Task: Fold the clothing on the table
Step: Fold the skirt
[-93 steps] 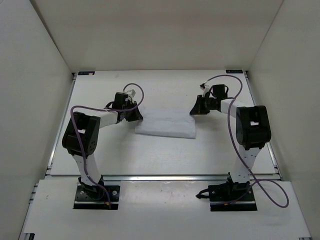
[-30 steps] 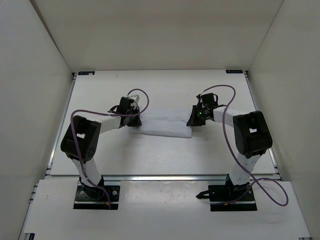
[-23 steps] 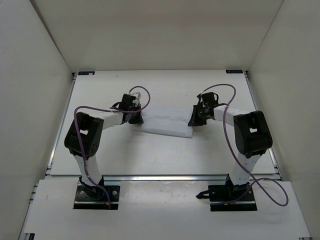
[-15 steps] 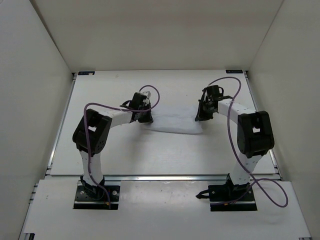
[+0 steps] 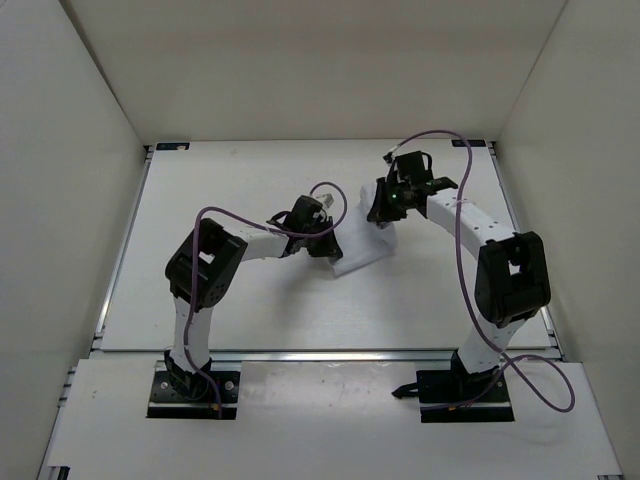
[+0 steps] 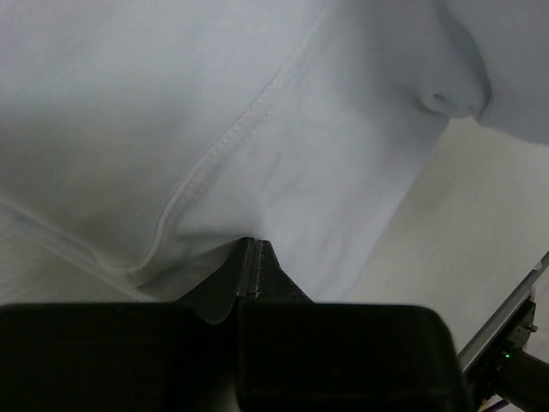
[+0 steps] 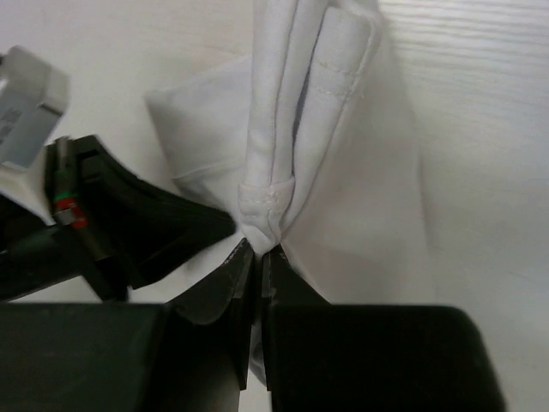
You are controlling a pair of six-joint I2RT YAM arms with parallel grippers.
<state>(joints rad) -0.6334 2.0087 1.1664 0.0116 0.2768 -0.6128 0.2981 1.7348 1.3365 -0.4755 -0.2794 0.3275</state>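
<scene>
Cloth [image 5: 365, 250] is bunched near the middle of the table [image 5: 250, 310], between the two claws. Part is lifted, and the lower edge appears to rest on the surface.

- Left claw [image 6: 250, 255]: pressed together on a thin fold of cloth, just below a stitched seam.
- Right claw [image 7: 257, 251]: pinched on a rolled hem [image 7: 273, 193], several layers thick.
- The claws are set close together; the left one is seen at the edge of the right wrist view.

Step judged: the right claw's held point is being brought over so that a fold can be laid.

To be done well:
- Both pinches are to be kept firm.
- The right claw is to be moved over towards the left one, which is kept low, so that no sag is left between them.
- The carried edge is to be lowered onto the resting part, edges matched, before anything is released.
- The right pinch looks bulky, so an inner layer may slip.

Hard to make out:
- The kind of garment cannot be told.
- From above, the fingertips are covered by the claw bodies.
- White cloth merges with white table, so the outline is hard to trace.
- The left wrist view is filled by cloth, its far side cut off.
- The layers caught there cannot be counted.
</scene>
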